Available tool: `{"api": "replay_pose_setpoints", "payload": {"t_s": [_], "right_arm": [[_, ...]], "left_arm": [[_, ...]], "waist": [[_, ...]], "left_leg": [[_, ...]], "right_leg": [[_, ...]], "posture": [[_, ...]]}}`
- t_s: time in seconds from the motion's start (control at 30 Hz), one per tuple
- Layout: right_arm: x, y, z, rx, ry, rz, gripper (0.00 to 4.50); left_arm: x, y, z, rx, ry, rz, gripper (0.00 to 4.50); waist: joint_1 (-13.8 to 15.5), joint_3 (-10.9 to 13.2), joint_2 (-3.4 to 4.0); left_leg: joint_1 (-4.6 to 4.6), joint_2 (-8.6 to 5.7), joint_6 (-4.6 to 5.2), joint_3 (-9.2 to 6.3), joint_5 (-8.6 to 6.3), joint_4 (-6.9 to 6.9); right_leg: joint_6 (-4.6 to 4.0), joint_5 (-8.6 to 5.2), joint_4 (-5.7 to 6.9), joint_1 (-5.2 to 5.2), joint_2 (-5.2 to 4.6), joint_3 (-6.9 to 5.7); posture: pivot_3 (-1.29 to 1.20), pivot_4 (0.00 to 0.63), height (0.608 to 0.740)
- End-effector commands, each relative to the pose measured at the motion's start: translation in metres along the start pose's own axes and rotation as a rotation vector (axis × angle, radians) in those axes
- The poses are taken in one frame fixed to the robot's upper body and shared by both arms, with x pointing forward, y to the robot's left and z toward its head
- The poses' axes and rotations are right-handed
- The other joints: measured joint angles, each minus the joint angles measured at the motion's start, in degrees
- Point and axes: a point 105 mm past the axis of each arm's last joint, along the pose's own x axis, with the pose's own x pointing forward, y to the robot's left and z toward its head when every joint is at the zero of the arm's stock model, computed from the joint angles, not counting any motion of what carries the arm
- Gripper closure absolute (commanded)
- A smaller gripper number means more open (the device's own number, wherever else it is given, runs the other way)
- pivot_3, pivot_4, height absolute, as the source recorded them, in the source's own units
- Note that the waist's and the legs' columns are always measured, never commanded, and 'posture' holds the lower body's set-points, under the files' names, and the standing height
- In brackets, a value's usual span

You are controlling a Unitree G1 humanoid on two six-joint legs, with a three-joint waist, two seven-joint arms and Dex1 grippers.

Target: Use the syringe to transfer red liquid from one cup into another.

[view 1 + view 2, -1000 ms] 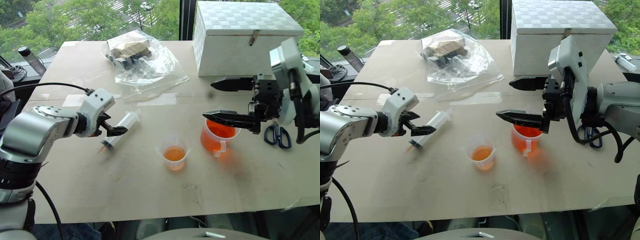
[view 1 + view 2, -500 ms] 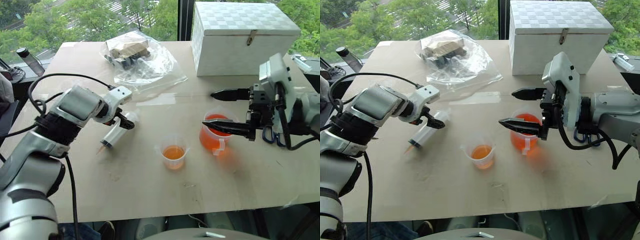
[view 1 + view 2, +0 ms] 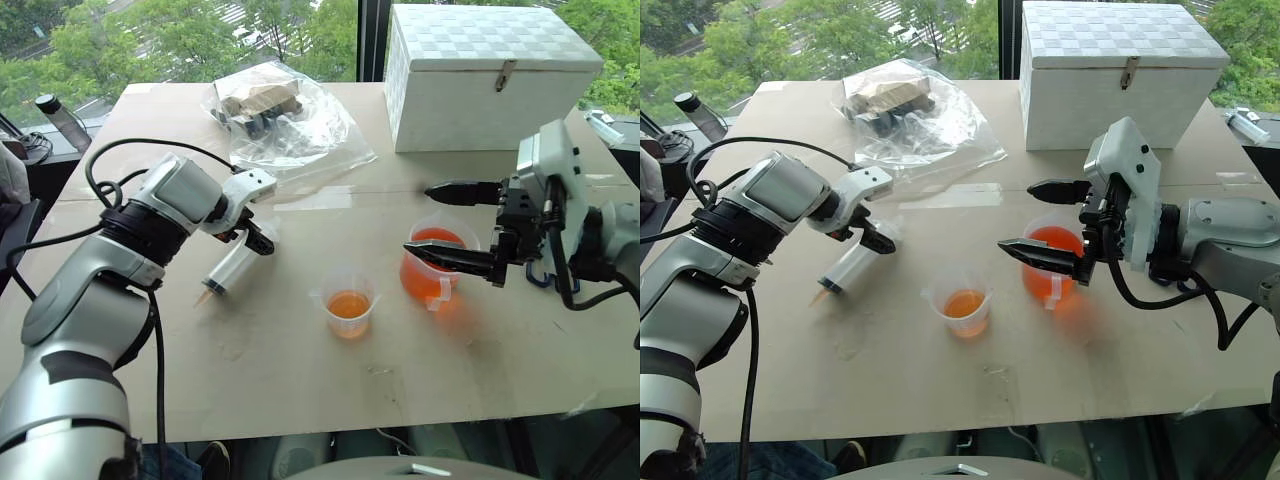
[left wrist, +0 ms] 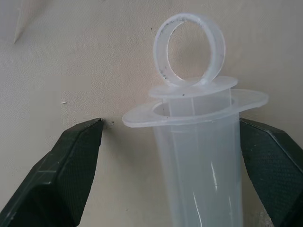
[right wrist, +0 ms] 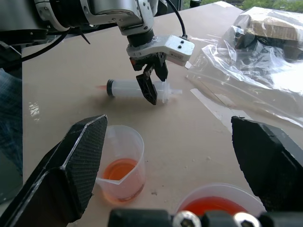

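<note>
The left hand [image 3: 258, 240] is open, its fingers [image 4: 75, 165] either side of the syringe [image 3: 232, 267] near the flange end, not yet closed on it. The syringe lies flat on the surface [image 3: 300, 380], so the pick-up is still to do. The right hand [image 3: 452, 222] hangs open above the beaker [image 3: 432, 272]. The small cup [image 3: 348, 303] between them already holds some red liquid [image 3: 348, 305]; drawing and squirting appear to remain.

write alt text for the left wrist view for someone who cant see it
The syringe lies on the tan table between the open left gripper's two black fingers, flange and plunger ring at the far end. Neither finger visibly grips the barrel.
</note>
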Motion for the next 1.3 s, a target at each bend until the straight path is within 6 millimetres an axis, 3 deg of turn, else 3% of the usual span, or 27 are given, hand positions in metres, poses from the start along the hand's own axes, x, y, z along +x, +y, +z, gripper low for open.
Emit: {"api": "replay_pose_setpoints", "payload": {"t_s": [0.03, 0.07, 0.27, 0.3, 0.47, 0.57, 0.73, 1.03, 1.3], "right_arm": [[-0.007, 0.003, 0.006, -0.04, -0.013, -0.011, 0.05], [-0.007, 0.004, 0.005, -0.037, -0.01, -0.004, 0.05], [-0.007, 0.006, 0.003, -0.029, -0.004, 0.012, 0.0], [-0.006, 0.006, 0.003, -0.028, -0.005, 0.015, 0.0], [-0.006, 0.007, 0.004, -0.022, -0.01, 0.031, 0.0], [-0.008, 0.007, 0.004, -0.015, -0.009, 0.035, 0.0], [-0.023, 0.004, 0.023, 0.004, -0.158, 0.029, 0.0], [-0.047, -0.039, 0.057, 0.05, -0.406, -0.156, 0.0], [-0.049, -0.057, 0.084, 0.045, -0.527, -0.238, 0.0]], "left_arm": [[-0.013, -0.001, 0.003, 0.016, 0.001, -0.006, 0.0], [-0.013, -0.002, 0.002, 0.018, 0.005, -0.006, 0.0], [-0.016, -0.002, -0.003, 0.012, 0.022, -0.008, 2.77], [-0.016, -0.002, -0.003, 0.008, 0.021, -0.009, 3.07], [-0.022, -0.002, 0.003, 0.018, -0.032, -0.012, 3.11], [-0.035, -0.006, 0.023, 0.077, -0.182, -0.029, 3.11], [-0.068, -0.014, 0.051, 0.079, -0.465, -0.087, 3.11], [-0.149, -0.057, 0.11, 0.183, -1.231, -0.331, 3.11], [-0.164, -0.109, 0.139, 0.363, -1.492, -0.555, 3.11]], "waist": [[0.0, 0.0, 0.0], [-0.01, 0.0, 0.0], [-0.03, 0.0, 0.0], [-0.03, 0.0, 0.0], [-0.02, 0.0, 0.0], [-0.02, 0.01, -0.01], [0.04, 0.01, -0.01], [0.06, 0.0, -0.02], [0.06, 0.0, -0.01]], "left_leg": [[0.0, 0.0, 0.0, 0.0, 0.0, 0.0], [0.0, 0.0, 0.0, -0.01, 0.0, 0.0], [-0.01, 0.0, 0.0, -0.02, 0.0, 0.01], [-0.01, 0.0, 0.0, -0.03, 0.0, 0.01], [-0.02, 0.0, 0.0, -0.03, 0.0, 0.03], [-0.02, 0.01, 0.0, -0.05, 0.0, 0.04], [-0.17, 0.01, -0.01, -0.15, 0.0, 0.16], [-0.2, 0.01, -0.02, -0.2, 0.01, 0.28], [-0.19, 0.01, -0.03, -0.13, 0.02, 0.27]], "right_leg": [[0.0, 0.0, 0.0, 0.0, 0.0, 0.0], [0.0, 0.0, 0.01, 0.0, 0.0, -0.01], [0.0, 0.0, 0.0, 0.0, 0.0, -0.01], [0.0, 0.0, 0.0, 0.0, 0.0, -0.01], [0.0, 0.0, 0.01, 0.0, 0.0, -0.01], [0.0, 0.0, 0.0, 0.0, -0.01, -0.02], [0.0, 0.0, 0.01, -0.01, -0.05, -0.14], [0.01, 0.01, 0.0, -0.01, -0.09, -0.23], [0.01, 0.01, 0.05, -0.01, -0.07, -0.2]], "posture": [[0.0, 0.15, 0.74], [0.0, 0.15, 0.74], [0.0, 0.15, 0.74], [0.0, 0.15, 0.74], [0.0, 0.15, 0.74], [0.0, 0.15, 0.74], [0.0, 0.15, 0.74], [0.0, 0.15, 0.74], [0.0, 0.15, 0.74]]}}
